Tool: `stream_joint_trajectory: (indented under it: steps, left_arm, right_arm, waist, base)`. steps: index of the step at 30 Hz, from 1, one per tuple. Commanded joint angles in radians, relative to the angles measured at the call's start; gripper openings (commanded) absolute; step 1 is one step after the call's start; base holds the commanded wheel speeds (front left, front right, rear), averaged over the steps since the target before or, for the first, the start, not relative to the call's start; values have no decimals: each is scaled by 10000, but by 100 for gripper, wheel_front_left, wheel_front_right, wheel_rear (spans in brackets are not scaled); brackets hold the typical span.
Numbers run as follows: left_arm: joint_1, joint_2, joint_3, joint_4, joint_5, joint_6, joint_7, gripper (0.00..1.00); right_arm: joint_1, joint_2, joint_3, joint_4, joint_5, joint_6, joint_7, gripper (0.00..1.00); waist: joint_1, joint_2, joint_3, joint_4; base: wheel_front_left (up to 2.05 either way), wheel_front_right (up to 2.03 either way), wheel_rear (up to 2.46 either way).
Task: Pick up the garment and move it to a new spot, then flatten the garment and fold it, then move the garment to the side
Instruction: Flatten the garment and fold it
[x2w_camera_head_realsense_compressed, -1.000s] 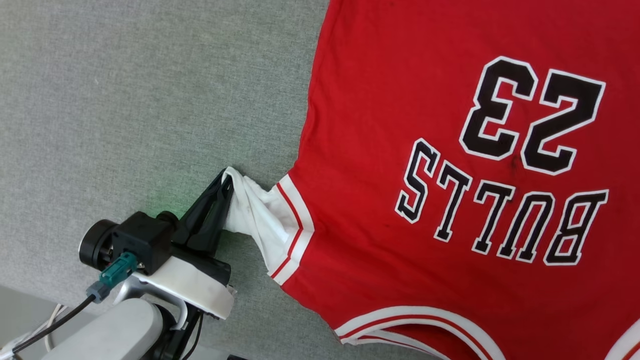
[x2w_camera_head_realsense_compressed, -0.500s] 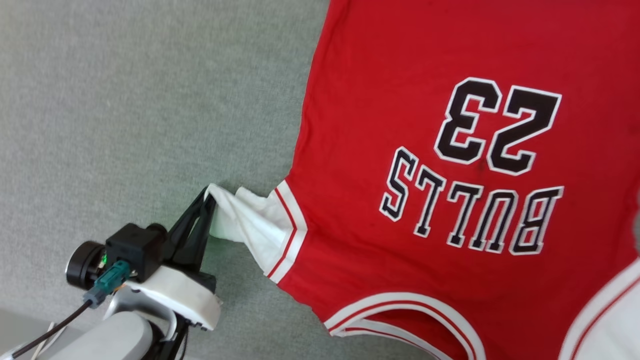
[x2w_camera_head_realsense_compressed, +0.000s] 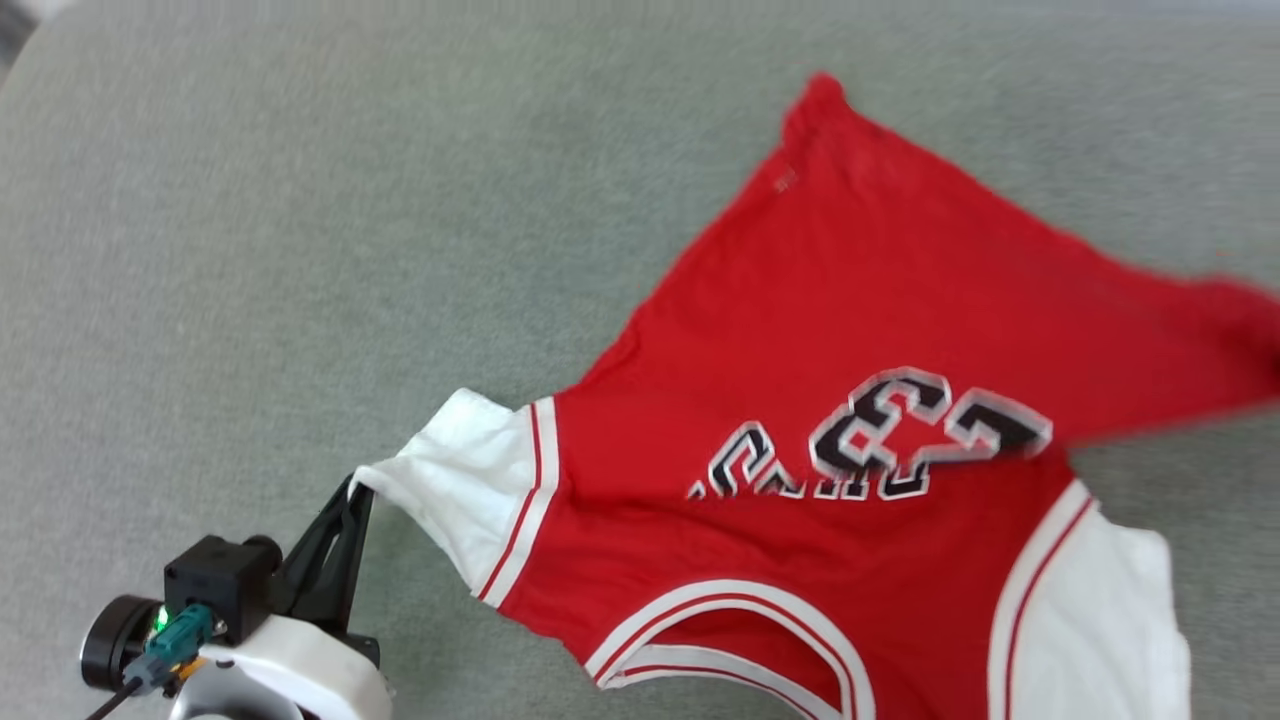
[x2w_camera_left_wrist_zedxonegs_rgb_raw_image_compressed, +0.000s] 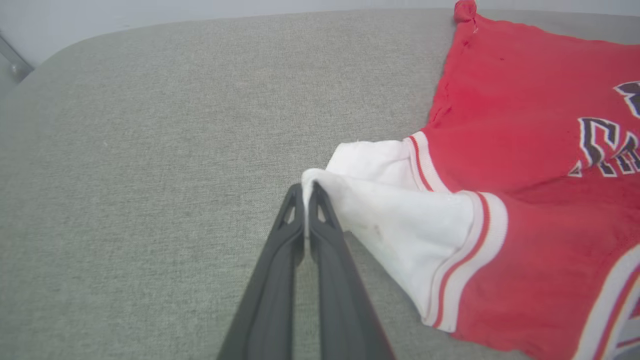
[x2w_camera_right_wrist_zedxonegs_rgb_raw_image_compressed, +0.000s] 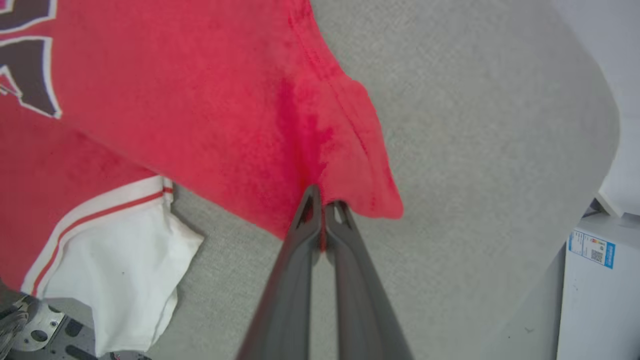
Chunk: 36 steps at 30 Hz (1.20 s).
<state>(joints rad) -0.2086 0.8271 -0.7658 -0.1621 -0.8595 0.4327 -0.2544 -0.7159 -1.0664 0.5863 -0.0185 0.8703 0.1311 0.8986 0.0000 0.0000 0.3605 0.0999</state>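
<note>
red jersey t-shirt (x2w_camera_head_realsense_compressed: 800, 320) with white sleeves, black white-edged print, laid partly rumpled on grey fabric surface (x2w_camera_head_realsense_compressed: 300, 250); white sleeve (x2w_camera_left_wrist_zedxonegs_rgb_raw_image_compressed: 400, 220) edge pinched by left gripper (x2w_camera_left_wrist_zedxonegs_rgb_raw_image_compressed: 306, 192), jaws pressed together; red hem pinched between right gripper (x2w_camera_right_wrist_zedxonegs_rgb_raw_image_compressed: 323, 202) jaws

Soft, even light is falling on the grey surface (x2w_camera_head_realsense_compressed: 250, 250), leaving faint shadows beneath the garment (x2w_camera_head_realsense_compressed: 800, 330), whose print and right-hand edge are smearing with motion blur in the head view. In both wrist views the wide lens is bending the surface's edge into a curve. The left end effector (x2w_camera_left_wrist_zedxonegs_rgb_raw_image_compressed: 305, 192) and right end effector (x2w_camera_right_wrist_zedxonegs_rgb_raw_image_compressed: 324, 197) are showing out of focus low in frame.
</note>
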Motion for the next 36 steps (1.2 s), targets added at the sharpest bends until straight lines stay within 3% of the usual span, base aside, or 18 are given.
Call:
stream_joint_trajectory:
  steps: [1,7,10,16,17,18,28,32,36]
  left_arm:
    - [242,6,66,-55,-72,75,-57,0]
    - [801,97,249,-135,-191,181,-85,0]
    - [946,86,338,-177,-175,193,-93,0]
    - [892,73,382,-158,-90,88,-102,0]
    - [877,77,397,-152,-95,96,-103,0]
    - [871,89,410,-141,-98,91,-103,0]
    - [675,30,292,-212,22,16,9,0]
    - [420,-40,198,-217,138,-77,96,0]
    - [-6,-150,104,-195,341,-220,209,0]
  right_arm:
    - [989,-399,27,-275,199,-9,-226,0]
    - [4334,-1127,-345,-490,841,-9,-1102,0]
    - [5865,-1035,-677,-208,823,-9,-1635,0]
    - [7759,-133,-1531,174,924,-9,-2312,0]
    - [7843,49,-1730,160,862,-9,-2378,30]
    - [7888,128,-1923,71,733,-7,-2412,100]
    - [6596,61,-4681,-1345,25,-8,-2025,100]
    - [5737,-104,-4802,-1858,-162,-8,-1515,100]
    - [4270,-380,-4129,-2334,-440,-8,-562,100]
  waist:
    - [0,0,-554,-461]
    - [0,0,-833,-805]
    - [0,0,-862,-884]
    - [0,0,-794,-983]
    - [0,0,-795,-1011]
    - [0,0,-801,-1035]
    - [0,0,-720,-897]
    - [0,0,-528,-732]
    - [0,0,-174,-472]
  base:
    - [0,0,0]
    - [0,0,0]
    - [0,0,0]
    - [0,0,0]
    - [0,0,0]
    - [0,0,0]
    - [0,0,0]
    - [0,0,0]
    - [0,0,0]
